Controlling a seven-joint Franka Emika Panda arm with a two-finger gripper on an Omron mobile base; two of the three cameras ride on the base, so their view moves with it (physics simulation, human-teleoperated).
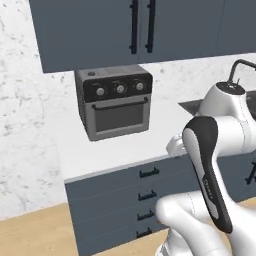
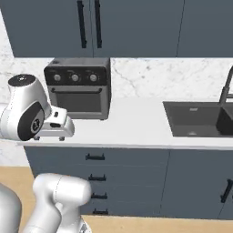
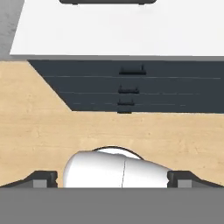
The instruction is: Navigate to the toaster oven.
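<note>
The end effector (image 3: 112, 183) hangs over the wood floor (image 3: 39, 131), pointing down, its two dark fingertips (image 3: 41, 179) far apart at the view's bottom corners with nothing between them, so it is spread wide and carrying nothing. In the right base view the hand is the white block hovering level with the tabletop's front lip; in the left base view it peeks out behind the black-and-white forearm.

Just ahead of the end effector runs the stack of dark drawers (image 3: 131, 87), each with a short black pull. Above them the white tabletop (image 3: 131, 35) stretches away. At its far side, straight beyond the end effector, sits the oven (image 1: 115, 101): a boxy grey-silver unit against the marble wall, with a black strip of three knobs (image 1: 120, 89), a dark glass door and a bar handle (image 1: 120, 104) under the knobs. It stands a touch to one side of the hand's line, under the blue wall cabinets (image 1: 135, 30). Farther off along the tabletop, well apart from the oven, is the dark sink (image 2: 200, 119) with its tap.

The task only wants the base parked in front of it, and that looks close to done. By its looks the oven is heavy, rigid sheet metal, smooth-sided and awkward to lift, with a breakable window. The bar handle is the place to take hold: stiff, standing proud of the door, and probably slim enough for two fingers.
</note>
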